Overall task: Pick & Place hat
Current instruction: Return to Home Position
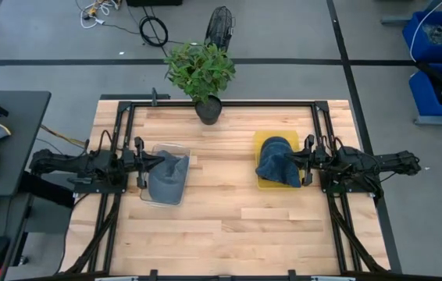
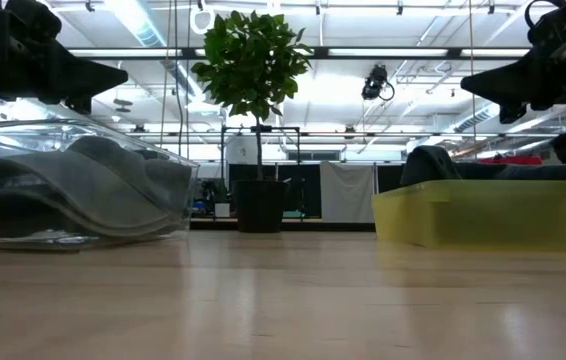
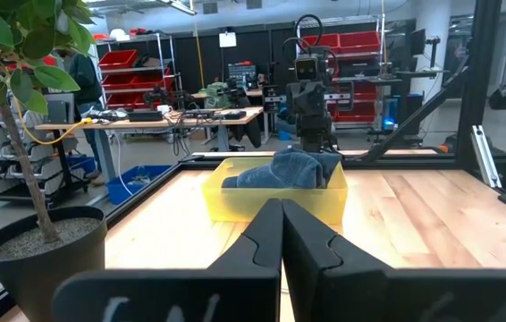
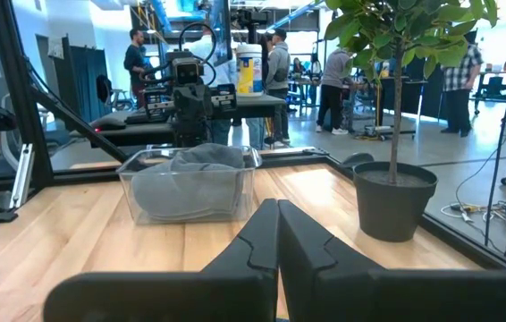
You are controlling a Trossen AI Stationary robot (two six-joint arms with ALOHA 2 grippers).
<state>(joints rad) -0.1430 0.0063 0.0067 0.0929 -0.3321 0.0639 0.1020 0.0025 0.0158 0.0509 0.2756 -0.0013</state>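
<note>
A grey hat (image 1: 168, 176) lies in a clear bin (image 1: 164, 200) on the table's left side; the right wrist view shows the hat (image 4: 190, 183) through the bin's wall. A blue hat (image 1: 277, 161) lies in a yellow tray (image 1: 266, 140) on the right, spilling over its near-right rim; the left wrist view shows this hat (image 3: 282, 168) too. My left gripper (image 1: 144, 161) is shut and hovers at the clear bin's left edge. My right gripper (image 1: 303, 160) is shut and hovers at the yellow tray's right edge. Neither touches a hat.
A potted plant (image 1: 201, 72) stands at the middle of the table's far edge. A black frame (image 1: 221, 104) rims the table. Bare wood lies between the two containers and along the near half. People stand in the room behind.
</note>
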